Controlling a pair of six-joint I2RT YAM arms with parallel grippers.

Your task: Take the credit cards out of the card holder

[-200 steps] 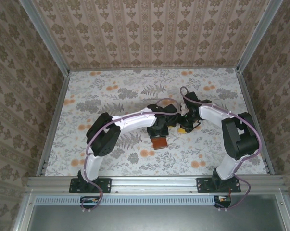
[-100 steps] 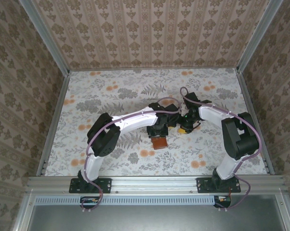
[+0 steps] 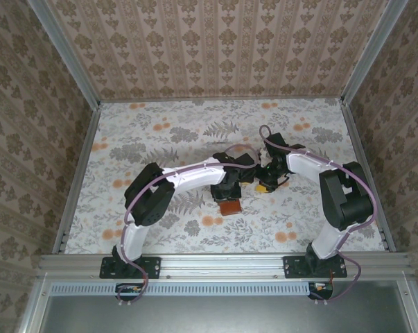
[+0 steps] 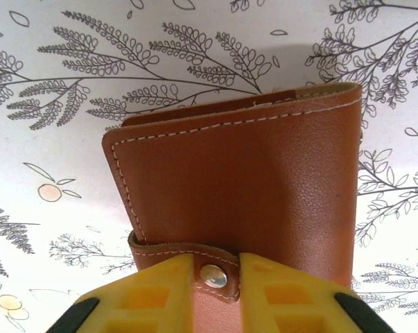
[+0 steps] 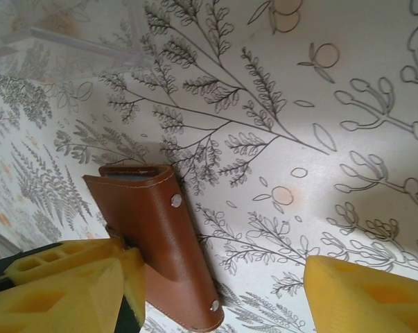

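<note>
- the card holder [image 4: 243, 187] was folded shut, brown leather outward, over the floral counter [image 4: 49, 83].
- the left jaws were closing on the card holder's snap tab [image 4: 214, 276], at its near edge.
- the right jaws stood wide open around the card holder, which was close to one side and well apart from the other finger [image 5: 364, 298].

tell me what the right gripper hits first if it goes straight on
The right gripper would most likely meet the table between its open fingers; the wallet sits close beside one finger and might get clipped. Depth is unclear.
</note>
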